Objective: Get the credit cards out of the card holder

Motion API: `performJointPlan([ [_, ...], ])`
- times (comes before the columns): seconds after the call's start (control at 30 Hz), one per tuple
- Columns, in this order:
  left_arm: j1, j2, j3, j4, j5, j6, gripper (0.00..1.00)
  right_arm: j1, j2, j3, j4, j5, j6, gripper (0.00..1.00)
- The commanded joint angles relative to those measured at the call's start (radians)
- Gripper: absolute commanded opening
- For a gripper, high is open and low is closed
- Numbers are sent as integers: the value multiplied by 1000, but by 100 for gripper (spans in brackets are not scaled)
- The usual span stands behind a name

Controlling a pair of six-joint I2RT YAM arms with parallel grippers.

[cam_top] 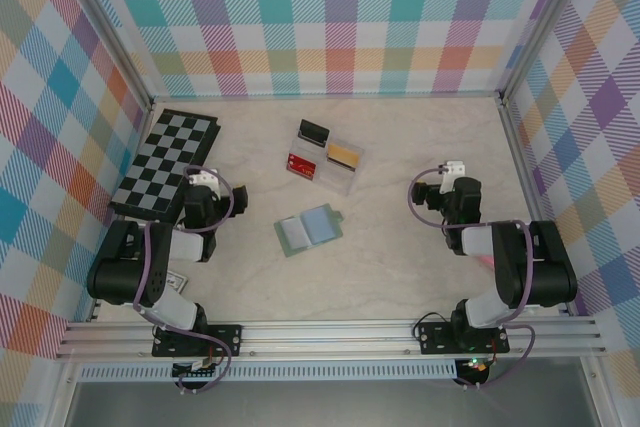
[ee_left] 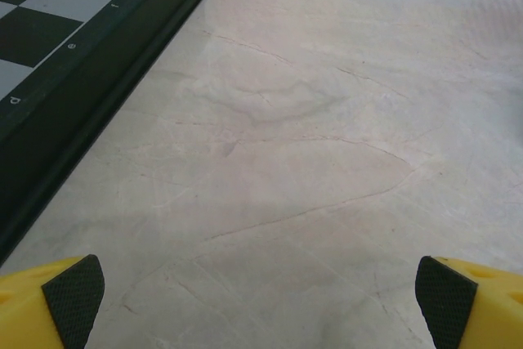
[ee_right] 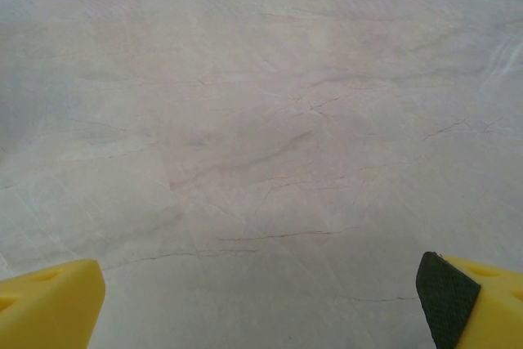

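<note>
While the left gripper (cam_top: 204,179) and right gripper (cam_top: 452,169) hang spread wide and empty, the opened card holder (cam_top: 310,230) lies mid-table between them, nearer the left, its long axis crosswise.

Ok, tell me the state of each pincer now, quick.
Left pincer: open, holding nothing.
Right pincer: open, holding nothing.
</note>
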Motion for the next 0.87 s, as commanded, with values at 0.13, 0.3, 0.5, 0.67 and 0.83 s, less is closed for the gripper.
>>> performJointPlan([
  [0.13,5,1,37,-5,-35,-2,100,-15,7,26,19,-10,29,100],
  [0.3,1,4,58,-40,24,26,100,-15,8,26,19,-12,29,100],
  [0.5,1,5,62,-47,24,25,100,-15,8,26,18,-12,29,100],
  [0.67,1,7,66,-51,24,24,100,-16,7,27,18,-13,29,100],
  [0.83,1,7,62,-47,25,27,100,-15,7,26,19,-13,29,100],
])
